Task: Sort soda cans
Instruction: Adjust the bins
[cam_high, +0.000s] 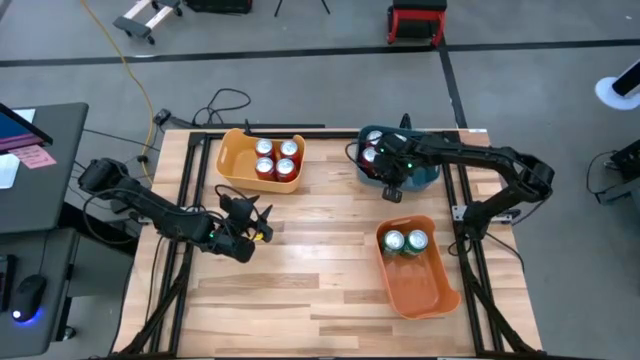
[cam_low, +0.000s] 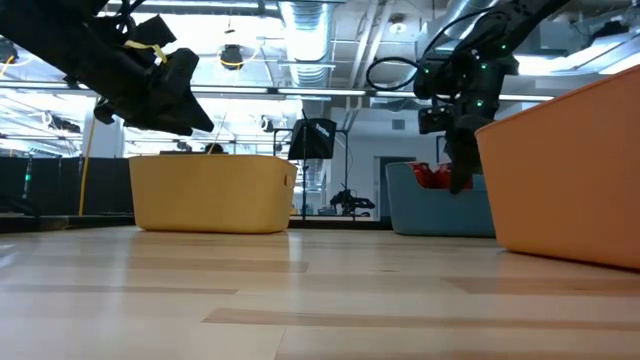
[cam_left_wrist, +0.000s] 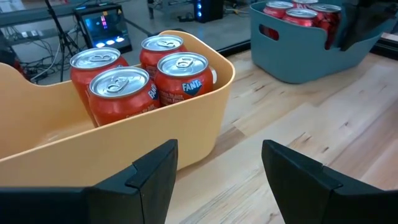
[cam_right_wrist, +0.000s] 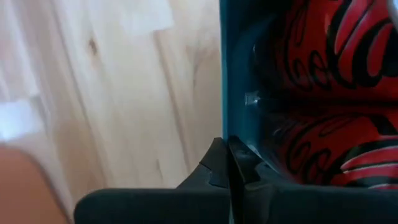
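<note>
The right arm reaches across the far right of the table, its wrist bent down over the near wall of the teal bin (cam_high: 425, 178). The right gripper (cam_right_wrist: 230, 163) has its fingers pressed together — nothing between them — right at that wall's top edge. The left arm lies low along the table's left side; the left gripper (cam_left_wrist: 219, 171) hovers above bare wood with its fingers partly spread and empty, facing the yellow bin (cam_high: 232, 158).

Four red Fanta cans (cam_left_wrist: 182, 78) stand upright in the yellow bin, silver tops up, packed against one another. Red cans with black-and-white script (cam_right_wrist: 339, 93) sit inside the teal bin, just behind the wall at the right gripper. Two green cans (cam_high: 405, 241) stand side by side at the far end of the orange bin (cam_high: 420, 290).
</note>
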